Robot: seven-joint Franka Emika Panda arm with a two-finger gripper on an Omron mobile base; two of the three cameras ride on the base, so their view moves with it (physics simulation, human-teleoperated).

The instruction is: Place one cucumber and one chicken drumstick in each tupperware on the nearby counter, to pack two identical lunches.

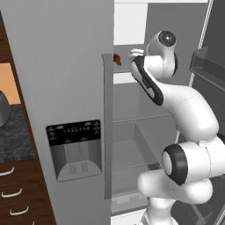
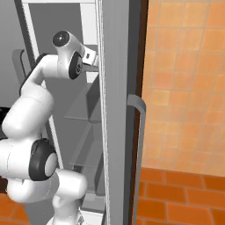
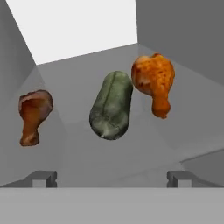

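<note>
Fridge shelf (image 3: 87, 78): cucumber (image 3: 111, 106) between two drumsticks (image 3: 154, 83), maybe touching the right one. Gripper (image 3: 112, 178) wide open, empty, facing cucumber.

Flat, even rendered light fills all three views, with no hard shadows and no glare. In the hand view the white back panel (image 3: 74, 30) of the fridge is the brightest area, while the grey shelf (image 3: 131, 148) shades softly toward its edges. The cucumber (image 3: 111, 106) and two drumsticks, one darker (image 3: 33, 114) and one orange (image 3: 155, 81), look slightly soft and low in resolution. The base views are crisp enough, though edges show jagged pixels, and the tiled wall (image 2: 184, 88) glows warm orange.
</note>
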